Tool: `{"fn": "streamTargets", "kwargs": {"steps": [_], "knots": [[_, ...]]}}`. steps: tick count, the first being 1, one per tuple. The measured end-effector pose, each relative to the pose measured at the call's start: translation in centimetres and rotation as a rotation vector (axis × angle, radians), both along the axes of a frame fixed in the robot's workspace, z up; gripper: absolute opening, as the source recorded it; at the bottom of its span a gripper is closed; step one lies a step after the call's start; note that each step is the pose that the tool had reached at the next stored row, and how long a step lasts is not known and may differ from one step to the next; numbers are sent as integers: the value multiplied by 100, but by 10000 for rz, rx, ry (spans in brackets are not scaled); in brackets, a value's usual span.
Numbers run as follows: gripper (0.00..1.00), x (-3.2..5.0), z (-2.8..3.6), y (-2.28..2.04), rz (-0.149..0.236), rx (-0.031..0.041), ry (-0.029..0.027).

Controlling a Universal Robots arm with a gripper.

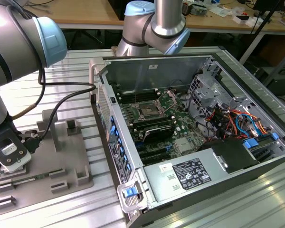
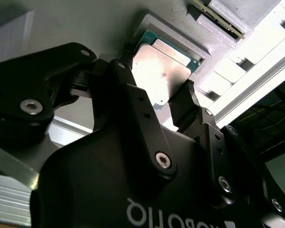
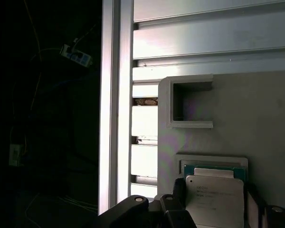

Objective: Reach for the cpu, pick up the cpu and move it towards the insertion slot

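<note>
**While the gripper (image 2: pixel 154 78) straddles the cpu (image 2: pixel 165 66), the grasp is the step in hand**

Nearest, at the exterior view's left, the gripper hangs low over the grey tray (image 1: pixel 61 166) on the tabletop (image 1: pixel 71 76). In the second wrist view the cpu lies flat in a shallow square recess of that tray. Its silvery top faces up and a green rim shows along one edge, with the gripper set astride two opposite edges. Whether the gripper has closed on the cpu or merely brackets it, I cannot tell. The cpu looks seated, not lifted.

I judge the reach done and the grasp in hand. A lift from here would call for a firm, even hold on those edges. It would also need a straight, level rise clear of the recess walls, since so thin a part tips easily. Being near square, the cpu has no real long axis; its flat face points up at the wrist.

Farther off, to the exterior view's right, the slot (image 1: pixel 147 111) lies inside the case (image 1: pixel 133 64), well apart from the tray.
</note>
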State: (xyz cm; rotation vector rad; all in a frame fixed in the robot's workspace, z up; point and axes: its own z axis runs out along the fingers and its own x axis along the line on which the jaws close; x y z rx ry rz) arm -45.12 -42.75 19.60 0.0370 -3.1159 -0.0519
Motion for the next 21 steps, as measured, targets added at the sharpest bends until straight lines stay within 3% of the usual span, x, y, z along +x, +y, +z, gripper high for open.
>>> {"fn": "streamTargets", "kwargs": {"steps": [21], "knots": [[55, 0, 57, 0, 0, 0, 1]]}}
